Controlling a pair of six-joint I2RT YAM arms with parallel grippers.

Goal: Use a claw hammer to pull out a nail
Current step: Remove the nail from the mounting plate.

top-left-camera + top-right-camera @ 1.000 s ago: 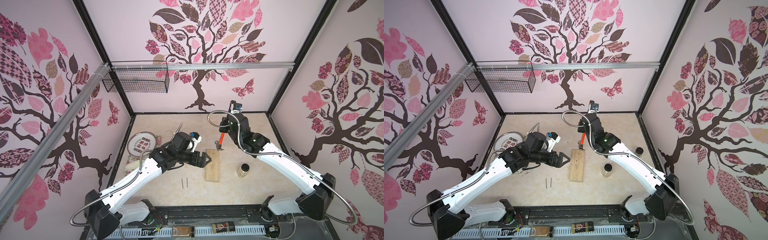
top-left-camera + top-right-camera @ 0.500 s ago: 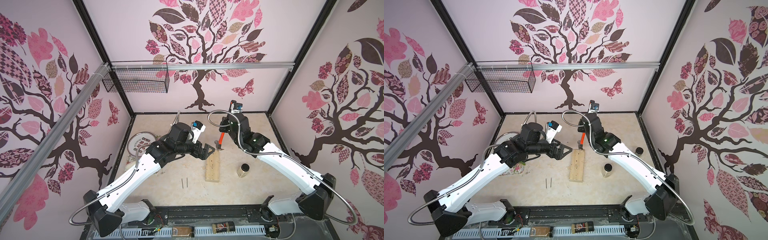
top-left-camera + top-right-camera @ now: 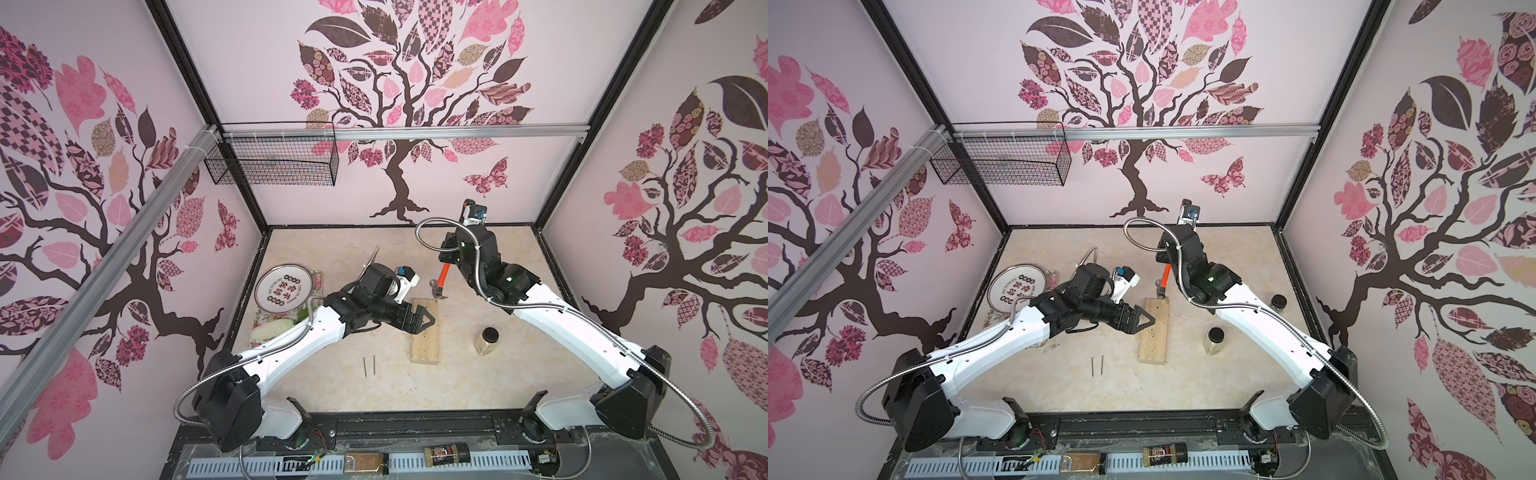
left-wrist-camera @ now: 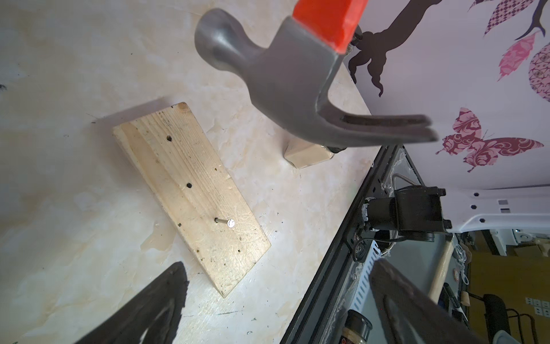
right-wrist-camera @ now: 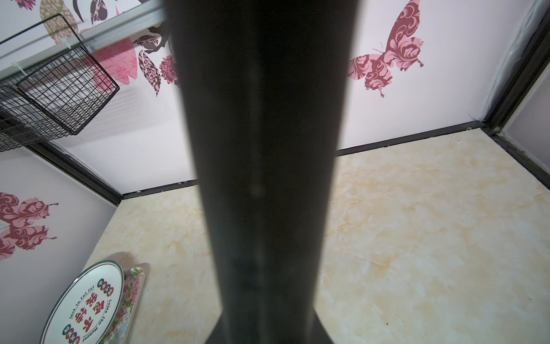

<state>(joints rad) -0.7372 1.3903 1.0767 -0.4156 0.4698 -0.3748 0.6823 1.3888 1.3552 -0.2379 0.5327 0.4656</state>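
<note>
Your round white green-rimmed plate [image 5: 119,274] at the table's left edge reads "Just To Eat Eat" and "Enjoy The Moment". Your right gripper [image 3: 449,253] is clamped on the black-handled, orange-necked claw hammer [image 3: 444,272]. Its long axis slopes from the back edge down to the steel head, just beyond the pale wooden block [image 3: 424,345]. Your left gripper [image 3: 426,319] hangs spread wide over that block.

I count one claw hammer [image 3: 443,273] with a steel head, orange neck and black handle, clamped in my right gripper [image 3: 448,259]. At my left gripper [image 3: 428,319] lies one pale wooden block [image 3: 424,345] with one steel nail [image 4: 225,221] standing in it. Two loose steel nails [image 3: 365,368] lie near that gripper. Two clear black-lidded glass jars [image 3: 1214,340] stand beside my right arm. One round printed plate [image 3: 270,291] and one floral tray [image 3: 318,277] lie to the left of my left gripper.
</note>
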